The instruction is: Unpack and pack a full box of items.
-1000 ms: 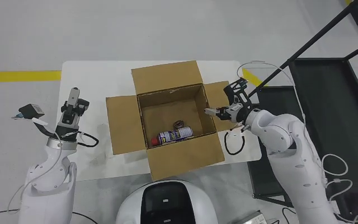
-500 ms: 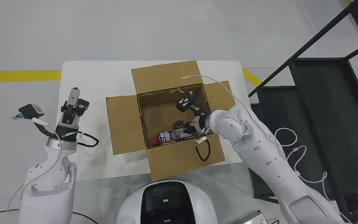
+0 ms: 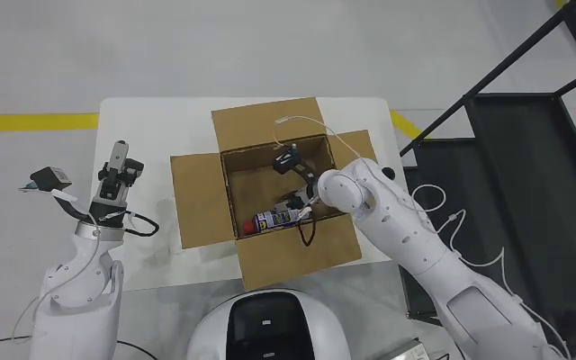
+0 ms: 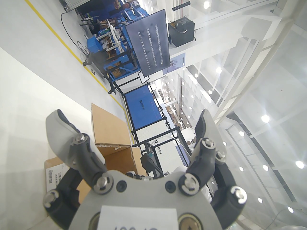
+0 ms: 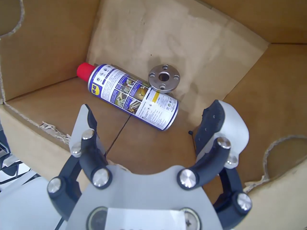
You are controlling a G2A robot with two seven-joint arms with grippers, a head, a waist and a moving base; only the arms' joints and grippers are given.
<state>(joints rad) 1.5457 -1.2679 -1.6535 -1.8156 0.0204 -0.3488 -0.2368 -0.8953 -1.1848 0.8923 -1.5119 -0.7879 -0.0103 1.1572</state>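
Observation:
An open cardboard box (image 3: 270, 121) stands on the white table (image 3: 148, 135). On its floor a spray can (image 5: 129, 96) with a red cap lies on its side, and a round metal flange (image 5: 164, 78) leans against the can. In the top view the spray can (image 3: 270, 220) lies by the box's near wall. My right gripper (image 5: 148, 108) hangs open inside the box just above the can, touching nothing; from above, the right gripper (image 3: 295, 202) is over the box floor. My left gripper (image 4: 130, 118) is open and holds nothing, pointing upward at the table's left edge (image 3: 117, 160).
The box's flaps (image 3: 198, 198) are folded outward on all sides. A black metal rack (image 3: 513, 144) stands just right of the table. A loose white cable (image 3: 310, 126) arcs over the box from the right arm. A yellow floor line (image 3: 45, 120) runs at left.
The right arm has swung from outside the box's right flap to inside the box, and its open gripper now hangs over the spray can. The left arm has not moved.

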